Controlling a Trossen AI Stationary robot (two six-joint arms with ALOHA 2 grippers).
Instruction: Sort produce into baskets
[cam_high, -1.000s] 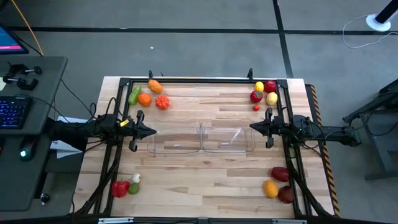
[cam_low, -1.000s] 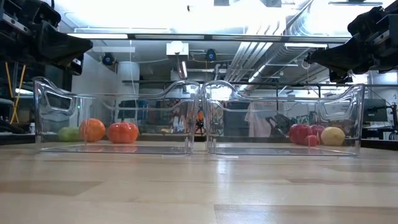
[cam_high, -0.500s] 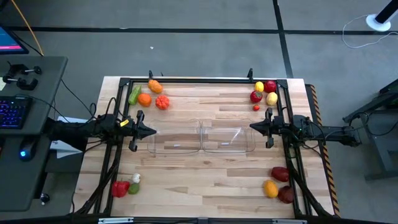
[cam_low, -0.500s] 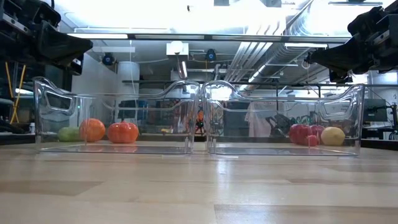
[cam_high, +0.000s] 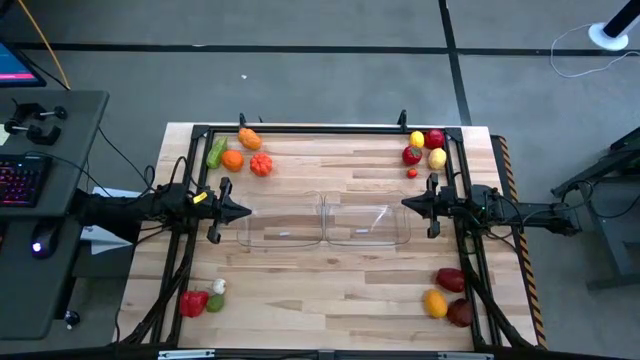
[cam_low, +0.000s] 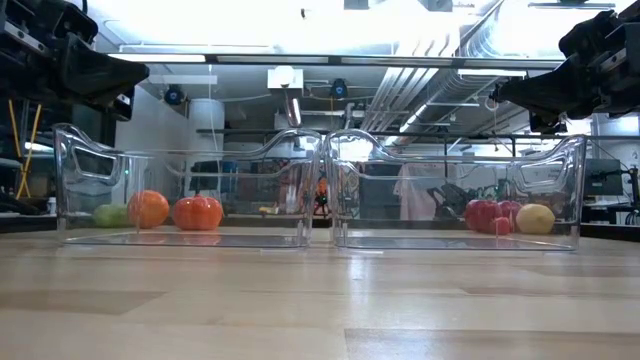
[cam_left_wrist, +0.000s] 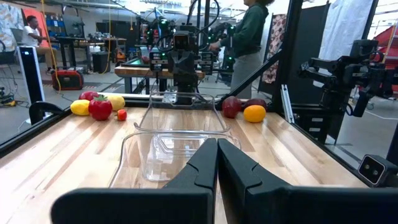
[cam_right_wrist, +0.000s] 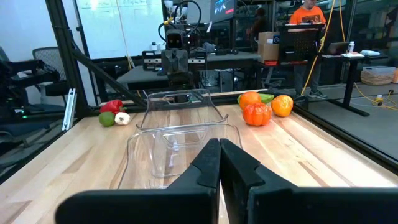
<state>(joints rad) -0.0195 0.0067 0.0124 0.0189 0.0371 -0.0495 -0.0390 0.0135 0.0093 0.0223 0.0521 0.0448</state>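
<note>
The two clear baskets (cam_high: 324, 222) are set side by side between the left gripper (cam_high: 244, 211) and right gripper (cam_high: 406, 204), both closed and empty.

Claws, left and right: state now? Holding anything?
Left claw: closed, holding nothing, at the left end of the tubs.
Right claw: closed, holding nothing, at the right end of the tubs.
</note>
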